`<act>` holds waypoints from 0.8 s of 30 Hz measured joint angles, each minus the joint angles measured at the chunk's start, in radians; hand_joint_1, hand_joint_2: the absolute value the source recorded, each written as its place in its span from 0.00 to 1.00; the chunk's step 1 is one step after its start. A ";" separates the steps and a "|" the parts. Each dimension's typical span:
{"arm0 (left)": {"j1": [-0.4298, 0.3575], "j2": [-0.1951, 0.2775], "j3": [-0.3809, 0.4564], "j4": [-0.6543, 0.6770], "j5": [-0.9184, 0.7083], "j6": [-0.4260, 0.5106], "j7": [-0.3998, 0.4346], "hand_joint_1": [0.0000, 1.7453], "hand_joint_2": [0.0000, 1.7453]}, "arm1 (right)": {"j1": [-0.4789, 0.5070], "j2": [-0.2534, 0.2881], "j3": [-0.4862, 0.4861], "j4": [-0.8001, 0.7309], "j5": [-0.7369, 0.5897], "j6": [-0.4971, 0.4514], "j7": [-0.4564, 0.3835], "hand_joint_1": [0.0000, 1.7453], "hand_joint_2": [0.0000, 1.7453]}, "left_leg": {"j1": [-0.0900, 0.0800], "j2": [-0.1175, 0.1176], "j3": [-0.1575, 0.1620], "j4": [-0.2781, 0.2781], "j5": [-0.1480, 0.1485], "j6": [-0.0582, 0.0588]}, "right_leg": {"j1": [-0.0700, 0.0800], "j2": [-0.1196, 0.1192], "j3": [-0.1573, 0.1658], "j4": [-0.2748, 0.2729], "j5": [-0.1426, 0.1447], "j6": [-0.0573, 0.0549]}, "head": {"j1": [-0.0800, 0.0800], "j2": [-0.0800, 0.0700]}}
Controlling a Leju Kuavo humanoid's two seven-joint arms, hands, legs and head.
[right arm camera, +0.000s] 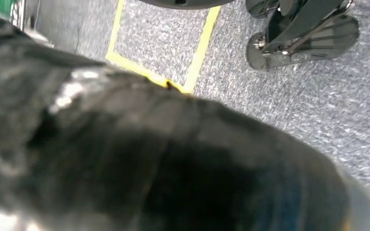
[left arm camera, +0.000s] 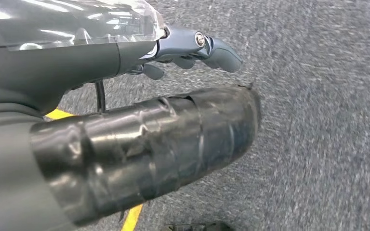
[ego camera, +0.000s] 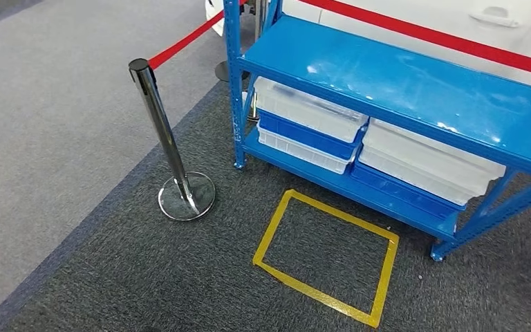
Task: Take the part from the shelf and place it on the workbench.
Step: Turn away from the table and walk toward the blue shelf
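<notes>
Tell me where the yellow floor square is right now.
In the head view, the yellow floor square lies on dark carpet just before the blue shelf, right of the chrome post.

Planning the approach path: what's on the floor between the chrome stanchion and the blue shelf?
In the head view, bare dark carpet separates the stanchion from the blue shelf; the yellow tape square lies in front of the shelf.

Your right hand is a dark blur close to the lens, so you cannot tell how its fingers lie. The carpet past your left hand is smeared. The shelf runs off the head view's right edge, and what the translucent bins under its top deck hold is unreadable.
</notes>
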 joint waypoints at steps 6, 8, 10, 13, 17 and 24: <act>-0.004 0.000 0.000 0.000 -0.001 0.000 -0.001 0.00 0.00 | -0.001 -0.002 0.000 0.000 0.005 0.004 0.002 0.00 0.00 | -0.007 0.059 0.025 0.001 -0.023 -0.026 | 0.013 -0.080 0.146 -0.276 0.118 -0.026 | 0.000 0.000; -0.007 0.000 0.000 0.000 -0.001 0.000 -0.001 0.00 0.00 | 0.000 -0.003 0.000 0.000 0.006 0.004 0.003 0.00 0.00 | -0.007 0.071 0.032 0.000 -0.028 -0.037 | 0.014 -0.058 0.144 -0.279 0.120 -0.038 | 0.000 0.000; -0.010 -0.001 0.000 0.000 -0.001 0.000 -0.001 0.00 0.00 | 0.000 -0.003 0.000 0.000 0.006 0.004 0.004 0.00 0.00 | -0.003 0.040 0.025 0.028 -0.052 -0.047 | 0.008 -0.039 0.147 -0.287 0.124 -0.051 | -0.001 0.000; -0.007 -0.001 0.000 0.000 -0.002 0.000 -0.001 0.00 0.00 | -0.002 -0.003 0.000 0.000 0.008 0.005 0.006 0.00 0.00 | 0.000 -0.020 -0.061 0.211 -0.146 -0.055 | 0.006 -0.007 0.148 -0.290 0.126 -0.063 | -0.001 0.000; 0.000 0.000 0.000 0.000 -0.004 0.000 0.001 0.00 0.00 | -0.002 -0.003 0.000 0.001 0.013 0.009 0.012 0.00 0.00 | 0.002 -0.030 -0.112 0.271 -0.110 -0.056 | 0.006 0.049 0.150 -0.282 0.123 -0.064 | -0.001 0.000; -0.011 0.002 0.000 0.000 -0.012 0.000 0.001 0.00 1.00 | 0.002 -0.003 0.000 0.002 0.013 0.021 0.044 0.00 0.00 | 0.002 -0.067 -0.032 0.031 0.000 -0.026 | 0.008 0.084 0.133 -0.259 0.110 -0.029 | -0.001 0.000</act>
